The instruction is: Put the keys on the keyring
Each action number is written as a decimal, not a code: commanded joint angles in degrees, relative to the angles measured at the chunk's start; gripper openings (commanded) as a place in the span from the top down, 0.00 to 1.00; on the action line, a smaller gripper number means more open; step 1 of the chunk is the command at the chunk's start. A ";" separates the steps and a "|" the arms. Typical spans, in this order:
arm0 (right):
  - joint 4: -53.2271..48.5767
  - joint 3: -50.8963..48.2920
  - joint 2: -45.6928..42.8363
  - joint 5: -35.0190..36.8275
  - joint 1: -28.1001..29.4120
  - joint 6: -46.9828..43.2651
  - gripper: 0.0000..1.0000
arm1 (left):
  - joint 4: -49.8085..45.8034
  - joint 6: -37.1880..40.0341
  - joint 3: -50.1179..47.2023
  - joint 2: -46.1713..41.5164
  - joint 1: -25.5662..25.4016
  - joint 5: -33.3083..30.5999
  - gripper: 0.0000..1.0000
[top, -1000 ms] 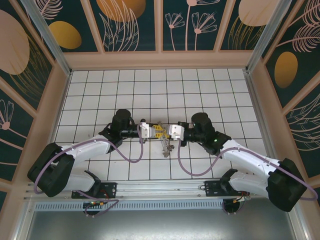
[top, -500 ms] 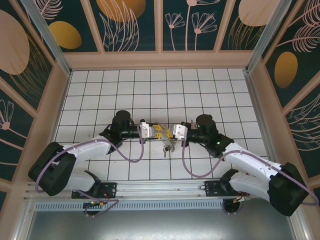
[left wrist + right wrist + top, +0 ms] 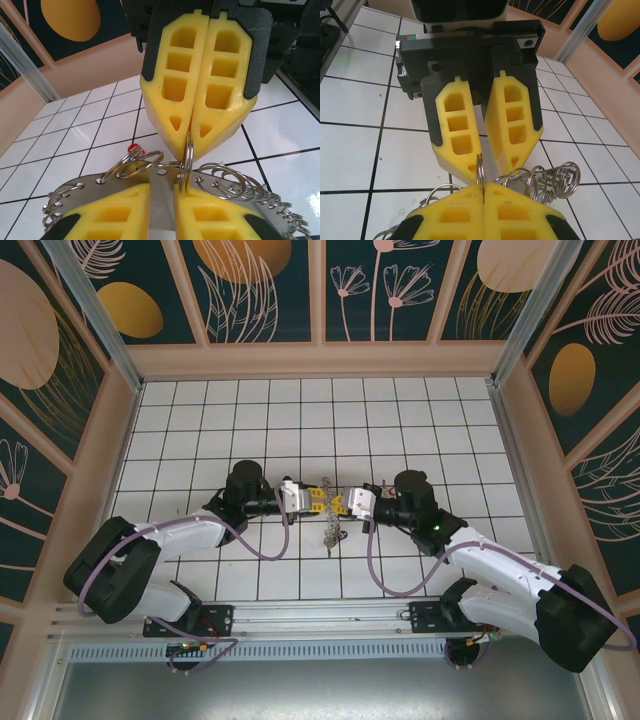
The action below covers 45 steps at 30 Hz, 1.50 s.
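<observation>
The keyring [image 3: 127, 176] was held clear of the desk [image 3: 292, 167] between the two end effectors, which were set tip to tip. The left end effector [image 3: 161, 187] was part open at the keyring's flat band. The right end effector [image 3: 482, 188] was pinched tight on one split ring [image 3: 188, 155] just past the left tips. The step in hand was judged to be the steadying of that ring for threading. A red speck [image 3: 132, 148] was seen beyond the left tips, possibly a tagged key. For the next move, one end effector would have to be freed and a key fetched, with the band kept steady by the other.
</observation>
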 commanded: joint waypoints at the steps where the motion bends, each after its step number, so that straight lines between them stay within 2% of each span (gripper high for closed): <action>1: 3.21 -0.04 0.31 -1.73 0.18 0.75 1.00 | 3.95 -2.01 0.11 0.10 -0.14 2.48 0.79; 4: 2.98 0.18 0.80 -0.74 0.29 0.44 1.00 | 3.04 -1.60 0.27 -0.77 -0.14 3.30 0.78; 10: 2.15 0.44 0.84 0.55 0.29 -0.09 1.00 | -9.49 5.24 1.74 -2.28 -0.14 4.00 0.71; 13: 1.78 0.44 0.86 0.87 0.29 -0.31 1.00 | -11.90 5.84 2.01 -2.47 -0.18 4.26 0.69; 28: -1.24 1.28 1.40 2.32 0.73 -2.38 1.00 | -9.85 5.28 2.67 -3.12 -0.15 -0.44 0.73; 36: -0.53 1.71 2.30 3.77 1.23 -1.76 1.00 | -7.82 2.74 3.10 -1.49 -0.18 2.43 0.81; 45: -0.54 3.34 3.58 5.24 2.13 -1.33 1.00 | -8.51 2.83 4.24 0.70 -0.16 2.72 0.82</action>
